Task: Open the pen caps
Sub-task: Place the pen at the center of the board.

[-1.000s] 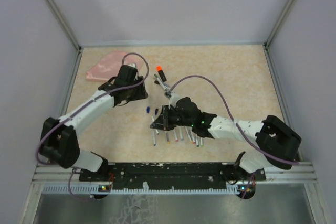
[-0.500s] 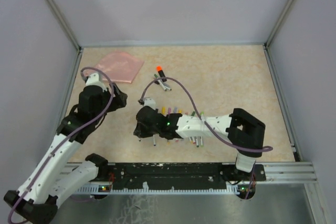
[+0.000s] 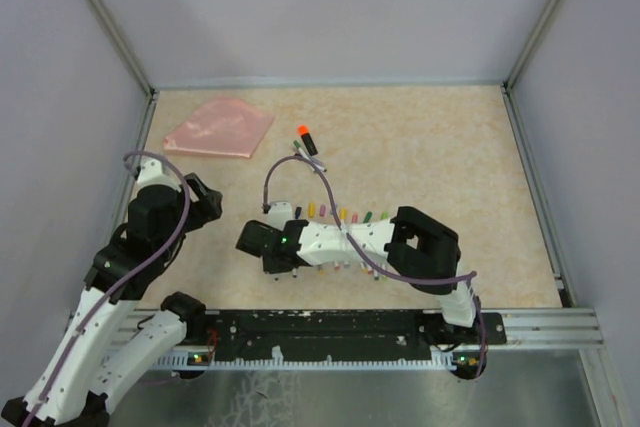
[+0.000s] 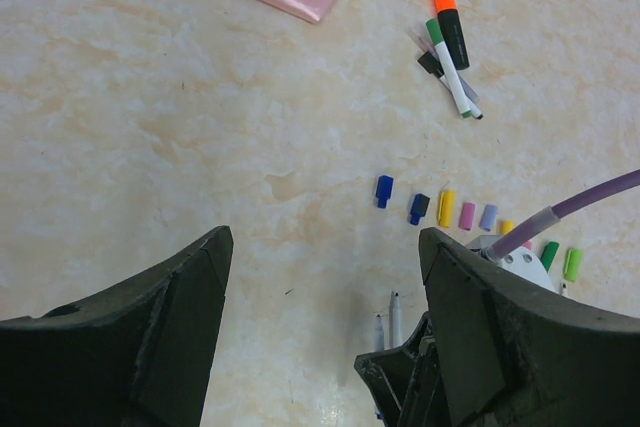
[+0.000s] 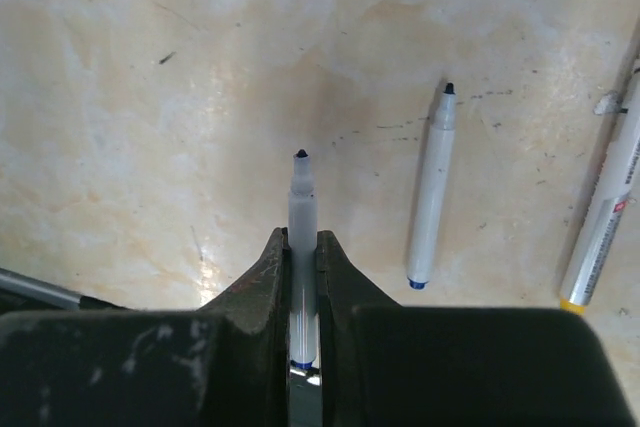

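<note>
While right gripper (image 5: 302, 277) jaws pinch a slim white pen (image 5: 302, 202), left gripper (image 4: 325, 247) jaws gape well left of stubby plastic caps (image 4: 446, 208).

Table (image 3: 440, 137) lies open beyond the pen caps (image 4: 467, 215); the right arm (image 3: 340, 240) lies alongside them.

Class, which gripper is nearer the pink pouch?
Left. The left gripper is on the near side of the pink pouch; the right gripper is further toward the near side and to the right.

Pen caps (image 4: 446, 208) lying loose in row: blue, navy, yellow, pink, lilac, green.
</note>
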Controlling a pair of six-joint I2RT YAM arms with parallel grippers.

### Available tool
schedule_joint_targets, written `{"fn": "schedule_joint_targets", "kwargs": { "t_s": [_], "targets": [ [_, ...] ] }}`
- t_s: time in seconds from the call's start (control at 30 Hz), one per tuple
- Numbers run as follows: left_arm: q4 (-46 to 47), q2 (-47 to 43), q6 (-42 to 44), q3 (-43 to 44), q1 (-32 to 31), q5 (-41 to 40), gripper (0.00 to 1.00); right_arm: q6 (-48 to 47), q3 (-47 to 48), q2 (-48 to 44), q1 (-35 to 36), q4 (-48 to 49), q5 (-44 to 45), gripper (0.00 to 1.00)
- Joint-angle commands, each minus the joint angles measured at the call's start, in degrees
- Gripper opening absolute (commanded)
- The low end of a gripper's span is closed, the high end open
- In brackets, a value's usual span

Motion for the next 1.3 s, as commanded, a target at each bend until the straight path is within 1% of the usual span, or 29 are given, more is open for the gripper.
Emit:
{"fn": "schedule_joint_targets", "kwargs": {
  "t_s": [0.0, 0.13, 0.2, 0.4, 0.47, 0.5, 0.8, 0.87, 0.93, 1.27],
  "targets": [
    [-3.62, -1.52, -1.72, -0.58, 0.16, -0.16, 0.80, 2.22, 3.29, 0.81, 0.59, -3.95, 3.79, 0.07],
    [-4.37, -2.46, -2.23, -0.30, 0.11, 0.06, 0.80, 1.68, 4.56, 2.26, 0.60, -4.98, 4.04, 0.07],
    [-4.86, -2.70, -2.48, -0.09, 0.10, 0.06, 0.80, 1.80, 4.57, 2.64, 0.55, -5.31, 4.13, 0.13],
    [-5.58, -4.12, -2.49, -0.15, 0.12, 1.28, 0.80, 2.16, 3.41, 3.05, 0.53, -4.87, 3.96, 0.13],
    [-5.51, -4.69, -2.48, -0.26, 0.14, 1.55, 0.80, 2.16, 3.44, 3.47, 0.53, -4.93, 3.78, 0.18],
    [-5.56, -4.91, -2.54, -0.27, 0.11, 1.62, 0.80, 2.14, 3.48, 3.48, 0.52, -4.99, 3.77, 0.19],
    [-6.52, -5.43, -2.94, 0.03, 0.10, 2.73, 0.80, 1.75, 2.21, 3.23, 0.58, -3.58, 2.49, 0.20],
    [-6.64, -5.47, -2.97, 0.04, 0.10, 2.99, 0.80, 1.47, 2.10, 3.02, 0.56, -3.40, 2.50, 0.23],
    [-6.69, -5.47, -3.03, 0.03, 0.10, 3.21, 0.80, 0.76, 1.96, 2.67, 0.52, -3.00, 2.63, 0.23],
    [-6.85, -5.49, -3.29, -0.47, 0.12, 4.93, 0.81, -2.55, -1.17, -2.27, 0.57, 2.26, 3.40, 0.24]
  ]
}}
